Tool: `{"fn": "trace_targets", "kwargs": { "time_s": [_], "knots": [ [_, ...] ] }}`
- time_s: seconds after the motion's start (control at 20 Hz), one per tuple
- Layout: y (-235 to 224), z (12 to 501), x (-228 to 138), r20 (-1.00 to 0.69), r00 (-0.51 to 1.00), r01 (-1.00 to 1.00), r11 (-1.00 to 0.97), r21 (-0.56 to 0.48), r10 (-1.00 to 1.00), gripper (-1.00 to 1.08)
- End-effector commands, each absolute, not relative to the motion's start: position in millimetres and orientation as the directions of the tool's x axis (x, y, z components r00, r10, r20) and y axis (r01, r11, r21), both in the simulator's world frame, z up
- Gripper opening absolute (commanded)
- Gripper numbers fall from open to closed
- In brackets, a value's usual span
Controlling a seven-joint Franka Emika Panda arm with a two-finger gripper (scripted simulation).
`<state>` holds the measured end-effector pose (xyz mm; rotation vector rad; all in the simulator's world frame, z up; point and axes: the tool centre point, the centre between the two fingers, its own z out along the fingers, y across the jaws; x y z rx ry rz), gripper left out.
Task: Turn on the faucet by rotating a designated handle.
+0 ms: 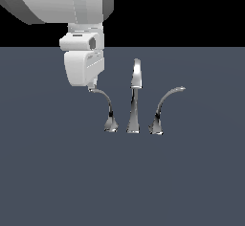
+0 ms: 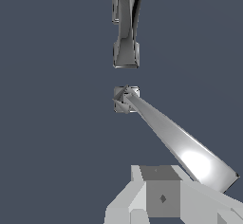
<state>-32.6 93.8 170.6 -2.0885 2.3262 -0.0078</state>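
Observation:
The chrome faucet stands on the dark floor as three pieces, with the tall straight spout (image 1: pixel 136 98) (image 2: pixel 126 28) in the middle. The handle (image 1: pixel 106 104) (image 2: pixel 175 140) is the slim horn on the exterior view's left, and it curves from its flared foot up to a flat tip. My gripper (image 1: pixel 92 84) (image 2: pixel 161 192) hangs right at that tip, touching or nearly touching it. Its fingers look pressed together with nothing between them, and the handle's tip lies beside them. The matching flat-tipped lever (image 1: pixel 165 107) rises on the exterior view's right.
The white arm and hand body (image 1: pixel 83 62) fill the upper part of the exterior view's left, above the handle. Plain dark grey floor (image 1: pixel 122 182) lies around the faucet.

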Motion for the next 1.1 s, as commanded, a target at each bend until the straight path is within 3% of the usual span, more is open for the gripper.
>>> {"fn": "trace_targets", "kwargs": {
  "time_s": [0.0,0.4,1.05],
  "knots": [
    [91.4,170.7,-46.1,-0.001,-0.106,-0.994,0.106,-0.003,-0.994,-1.00],
    [95.3,170.5,-61.2,-0.004,-0.094,-0.996,0.094,-0.003,-0.996,-1.00],
    [50.7,170.9,-86.2,0.000,-0.101,-0.995,0.101,0.000,-0.995,-1.00]
  ]
}}
